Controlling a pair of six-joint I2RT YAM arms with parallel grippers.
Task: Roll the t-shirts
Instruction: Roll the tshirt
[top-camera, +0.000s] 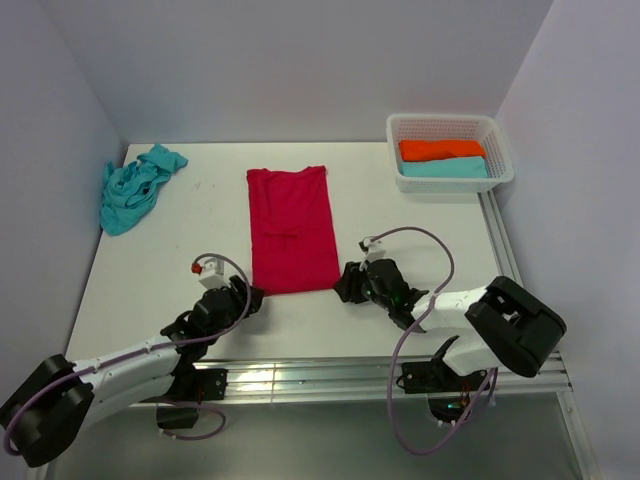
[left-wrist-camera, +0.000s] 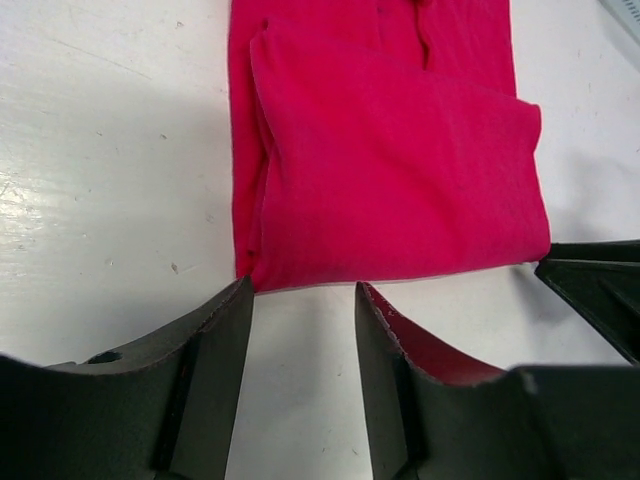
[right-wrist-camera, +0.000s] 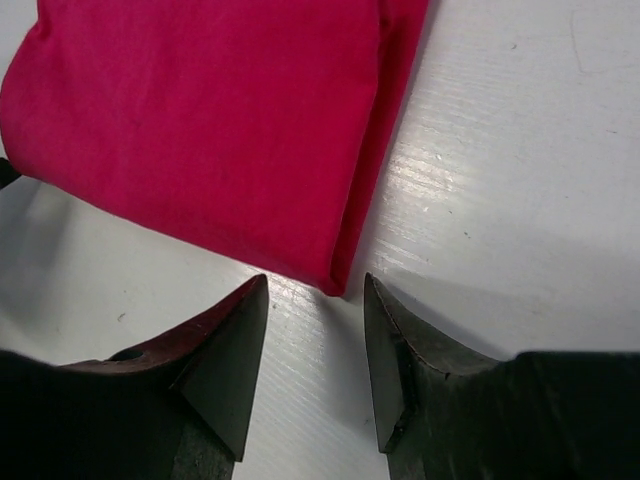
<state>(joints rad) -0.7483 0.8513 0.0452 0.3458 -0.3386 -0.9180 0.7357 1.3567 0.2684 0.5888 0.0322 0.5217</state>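
Two pincers sit at the near hem of the long crimson-red fabric t-shirt (top-camera: 290, 230), flat on the white desk (top-camera: 200, 240): the left pincer (top-camera: 250, 293) at its near-left corner, the right pincer (top-camera: 347, 283) at its near-right. From the left wrist, the jaws stand parted and empty, just short of the hem. From the right wrist, likewise. Both should pinch the hem together, level, so the roll starts straight.
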